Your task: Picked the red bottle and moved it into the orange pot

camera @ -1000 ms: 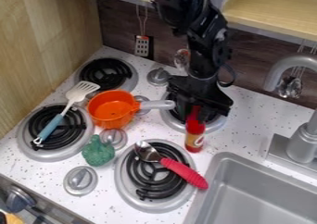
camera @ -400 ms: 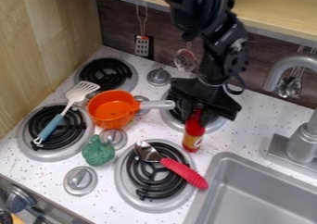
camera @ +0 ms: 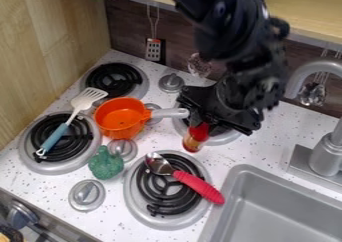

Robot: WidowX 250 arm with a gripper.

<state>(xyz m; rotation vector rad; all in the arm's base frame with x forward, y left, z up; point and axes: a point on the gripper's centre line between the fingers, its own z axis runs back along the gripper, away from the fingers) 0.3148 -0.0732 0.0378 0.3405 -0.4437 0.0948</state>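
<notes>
Red plastic bottle (camera: 194, 139) is clamped in black two-finger gripper (camera: 201, 122) (by its upper end) | held near orange plastic pot (camera: 120, 118)

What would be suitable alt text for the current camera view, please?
A black two-finger gripper holds a red bottle near its top, right of a grey-handled orange pot. Also on the speckled white stovetop are a blue-handled spatula, a green toy broccoli and a red-handled spoon.

We see arm (camera: 234, 33) black all over: thick, rounded upper segment (camera: 214, 11), bulky, knobby joints (camera: 257, 68), small grey-blue round spot (camera: 220, 8) on housing, pale glints about wrist (camera: 267, 83). Gripper (camera: 196, 122) body black too, broad, angular, jagged-edged.
</notes>
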